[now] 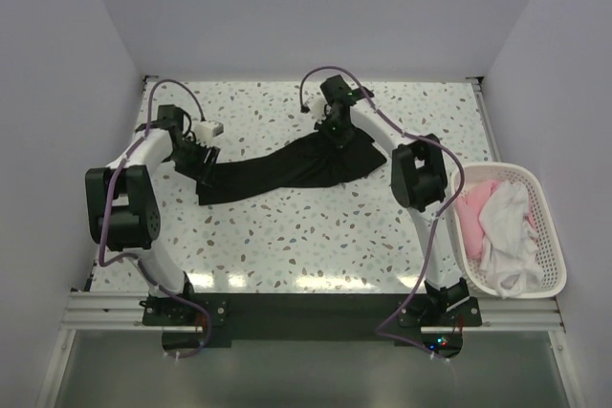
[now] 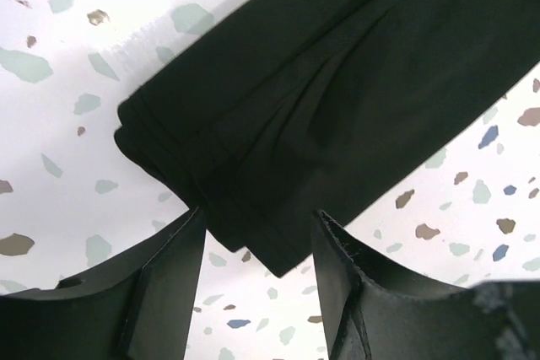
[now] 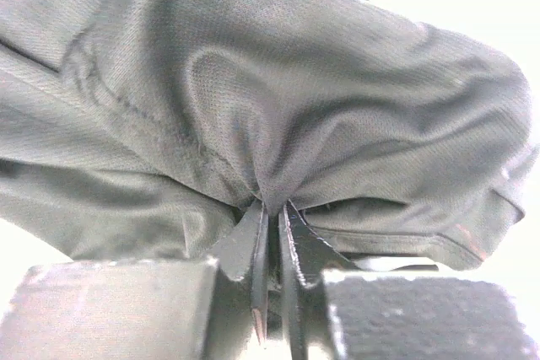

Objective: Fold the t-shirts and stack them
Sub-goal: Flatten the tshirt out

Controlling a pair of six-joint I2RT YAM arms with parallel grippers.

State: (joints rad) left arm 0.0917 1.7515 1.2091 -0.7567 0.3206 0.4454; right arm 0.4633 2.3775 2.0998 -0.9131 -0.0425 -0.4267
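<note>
The black t-shirt (image 1: 287, 171) lies bunched and stretched across the middle of the speckled table. My left gripper (image 1: 203, 167) is open at the shirt's left end; in the left wrist view the folded black corner (image 2: 278, 166) reaches just between the two fingers (image 2: 169, 284) without being pinched. My right gripper (image 1: 335, 131) is shut on a pinch of cloth inside the shirt's right part; in the right wrist view the fabric (image 3: 278, 107) bunches into the closed jaws. White and pink t-shirts (image 1: 502, 226) lie heaped in the basket at the right.
A white slatted plastic basket (image 1: 550, 236) stands at the table's right edge beside the right arm. A small white block (image 1: 208, 128) sits by the left wrist. Grey walls close in the table at the back and sides.
</note>
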